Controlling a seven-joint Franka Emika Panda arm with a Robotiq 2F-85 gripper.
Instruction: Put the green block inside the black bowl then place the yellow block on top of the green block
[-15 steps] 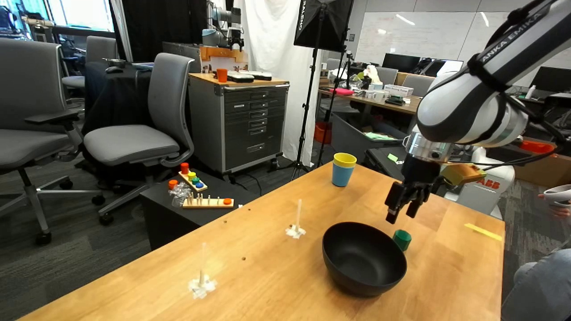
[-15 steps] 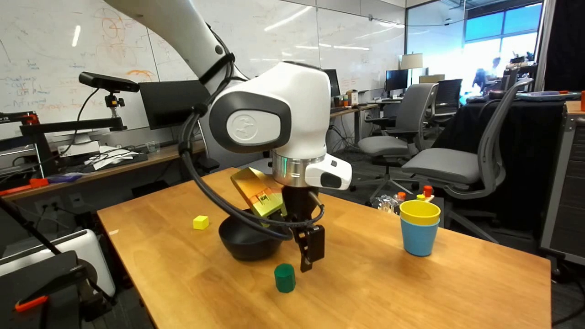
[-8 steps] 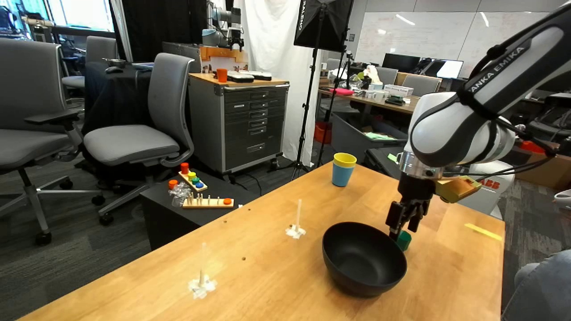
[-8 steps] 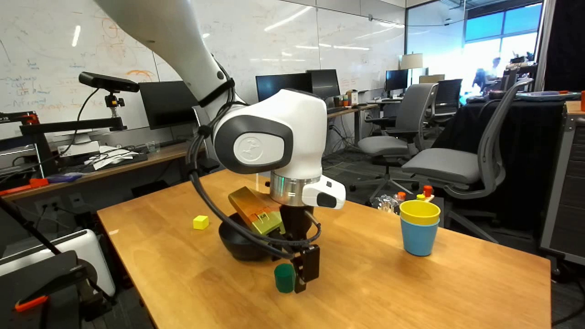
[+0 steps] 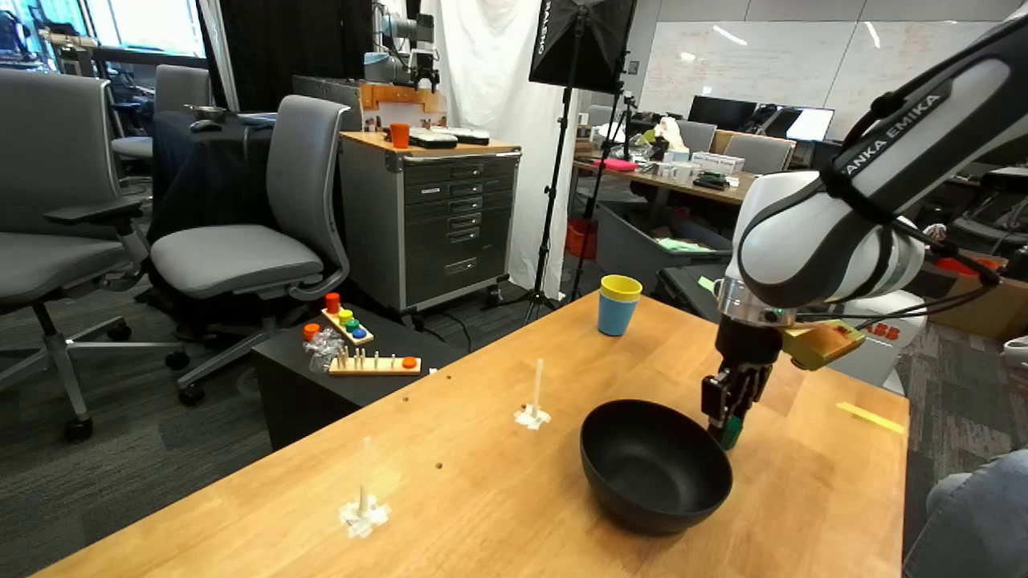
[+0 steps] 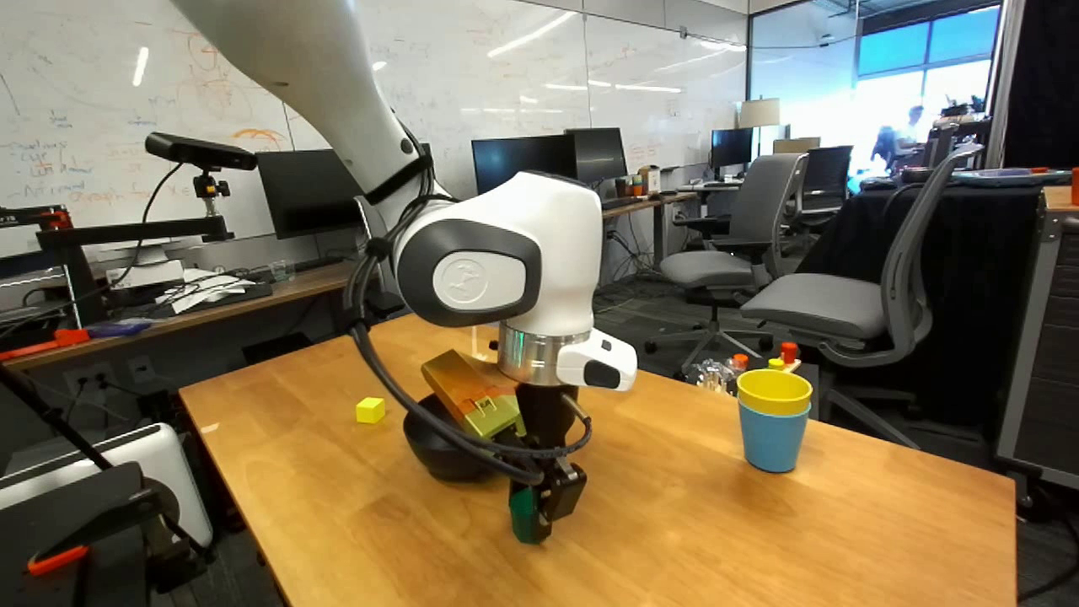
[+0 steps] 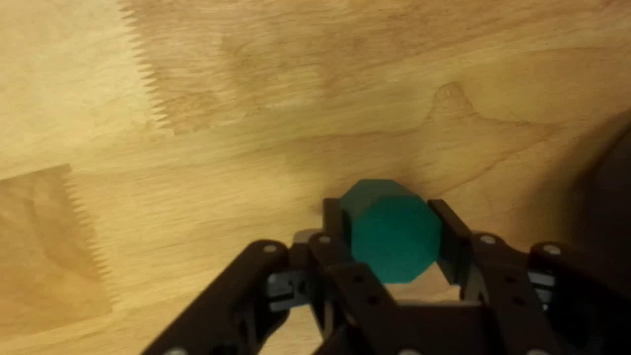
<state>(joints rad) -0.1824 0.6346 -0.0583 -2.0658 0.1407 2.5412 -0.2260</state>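
The dark green block (image 7: 394, 239) sits between the fingers of my gripper (image 7: 389, 222), which are shut on two of its opposite sides. In both exterior views the green block (image 5: 732, 433) is low at the tabletop, partly covered by the fingers, and whether it touches the wood cannot be told. Right beside it stands the black bowl (image 5: 642, 506), with nothing inside; its dark edge (image 7: 609, 212) shows at the right of the wrist view. The yellow block (image 6: 370, 410) lies on the table past the bowl in an exterior view.
A yellow cup nested in a blue cup (image 6: 774, 430) stands farther along the table. Two thin upright pegs, the nearer-to-bowl peg (image 5: 537, 389) and another peg (image 5: 364, 482), are taped down. A yellow tape strip (image 5: 870, 417) lies near the table edge.
My gripper has come down from above and around the green block, and its fingers have closed onto it. The bowl and the yellow block have stayed put.
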